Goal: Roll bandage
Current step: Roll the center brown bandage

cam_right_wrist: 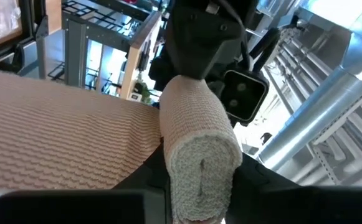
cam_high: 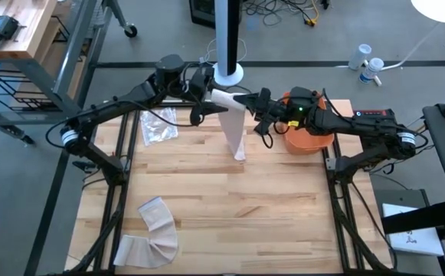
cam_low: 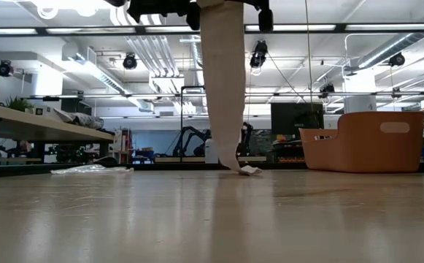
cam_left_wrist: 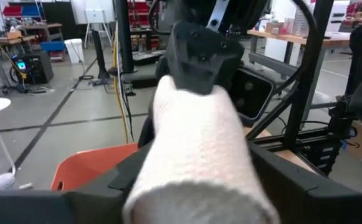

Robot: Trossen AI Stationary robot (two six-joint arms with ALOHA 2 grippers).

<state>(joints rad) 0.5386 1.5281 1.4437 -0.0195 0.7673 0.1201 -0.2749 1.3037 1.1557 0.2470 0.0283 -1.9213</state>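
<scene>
Bandage: a pale elastic bandage (cam_high: 233, 123) is held up above the table's twelve o'clock edge, its rolled part between the two grippers and its loose tail hanging straight down.
Tail end: the free end (cam_low: 247, 169) touches the wooden table (cam_high: 230, 222), slightly crumpled.
Left gripper: the left gripper (cam_high: 207, 90) comes in from ten o'clock and has the roll (cam_left_wrist: 196, 155) between its fingers; whether they press it or stand just off it, I cannot tell.
Right gripper: the right gripper (cam_high: 251, 103) comes in from two o'clock and is clamped on the roll's end (cam_right_wrist: 199, 149), the flat band running off to one side.
Orange bin: an orange bin (cam_high: 308, 136) sits at two o'clock under the right arm.
Plastic bag: a clear bag (cam_high: 157, 125) lies at ten o'clock.
Other bandage: a second, unrolled strip (cam_high: 153, 230) lies at seven o'clock, well apart from the grippers.
</scene>
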